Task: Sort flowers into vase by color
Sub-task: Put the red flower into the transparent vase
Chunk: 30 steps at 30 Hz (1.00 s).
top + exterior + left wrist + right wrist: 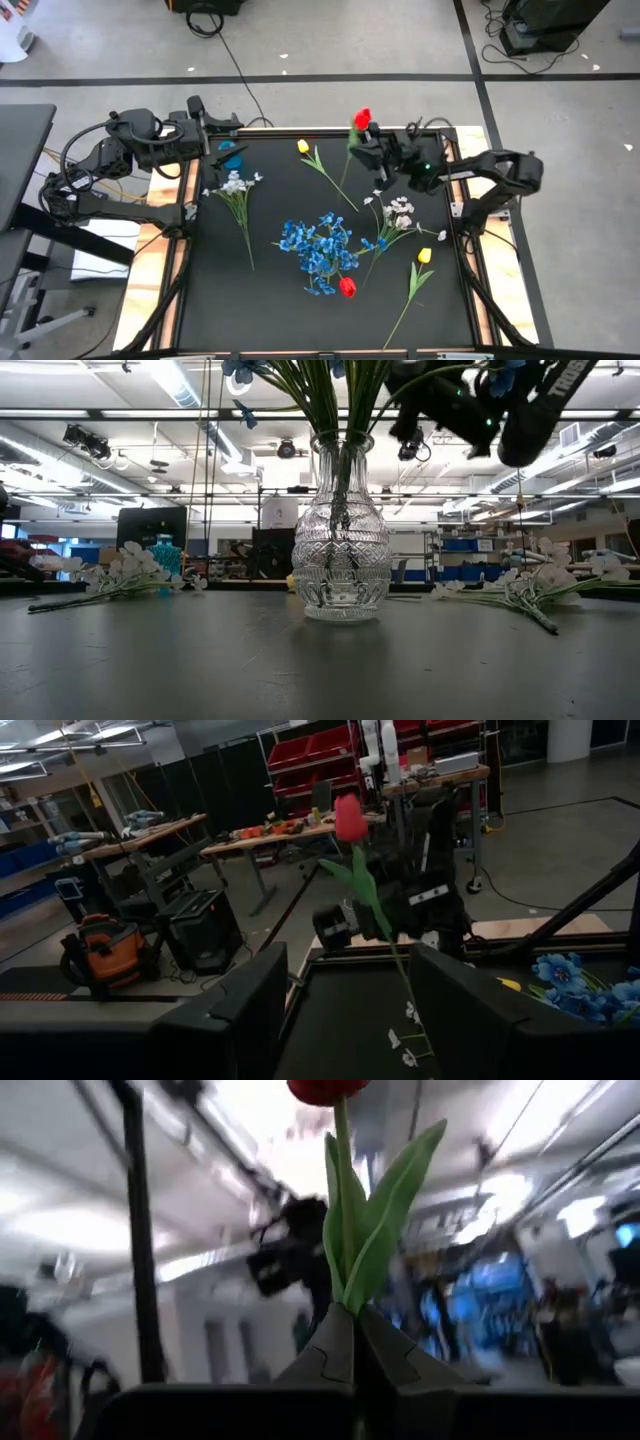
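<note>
Black table mat [270, 300] across the whole work area, framed by a pale wooden border. On the left edge, the left arm parked, left gripper [222, 125] hovering over the mat's far left corner, fingers [228, 1020] spread apart with nothing between them. On the right, the right arm reaching inward over the far right part of the mat, right gripper [362, 143] lifted above the surface, fingers [335, 1350] pinched tight on the green stem of a red tulip [362, 118], bloom held upright clear of the table. At the mat's centre, a clear cut-glass vase [342, 550] standing upright, green stems inside, topped from above by a mass of blue clustered flowers [318, 248]. Just beside that blue mass, toward the near edge, a second red tulip [347, 287]. Left of centre, a sprig of white blossoms [233, 186] lying flat, stem toward the near edge. Right of centre, another white sprig [398, 213], also flat. Near the right front, a yellow tulip [423, 257] lying on the mat with its stem toward the near edge. At the far side, between the two grippers, a second yellow tulip [303, 147] lying flat. Under the left gripper, a small blue object [231, 158], too unclear to identify.
</note>
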Each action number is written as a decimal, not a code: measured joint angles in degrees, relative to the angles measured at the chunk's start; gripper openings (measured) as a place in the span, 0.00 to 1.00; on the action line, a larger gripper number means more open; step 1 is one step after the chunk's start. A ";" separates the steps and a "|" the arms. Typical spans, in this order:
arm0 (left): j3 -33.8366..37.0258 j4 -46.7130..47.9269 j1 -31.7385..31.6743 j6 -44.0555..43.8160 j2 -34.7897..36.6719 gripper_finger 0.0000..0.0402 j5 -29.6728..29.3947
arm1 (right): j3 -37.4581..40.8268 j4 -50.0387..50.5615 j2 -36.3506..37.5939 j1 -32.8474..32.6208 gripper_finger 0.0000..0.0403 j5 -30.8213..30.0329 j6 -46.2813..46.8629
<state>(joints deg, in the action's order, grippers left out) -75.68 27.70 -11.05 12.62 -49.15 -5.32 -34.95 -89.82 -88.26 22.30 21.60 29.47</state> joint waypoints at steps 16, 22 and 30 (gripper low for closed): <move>-0.01 -0.02 0.01 -0.01 0.01 0.54 -0.01 | -5.61 0.27 -8.21 -14.59 0.01 -3.92 1.67; -0.02 -0.01 0.01 -0.01 0.01 0.54 0.00 | -6.41 0.39 -8.23 -16.75 0.00 -4.17 2.26; -0.01 0.00 0.00 0.00 0.00 0.54 -0.02 | -6.41 0.80 -8.23 -18.70 0.00 -5.59 0.22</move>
<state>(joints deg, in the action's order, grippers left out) -75.69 27.70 -11.05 12.62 -49.15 -5.34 -41.36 -89.02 -96.49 3.60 16.01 29.68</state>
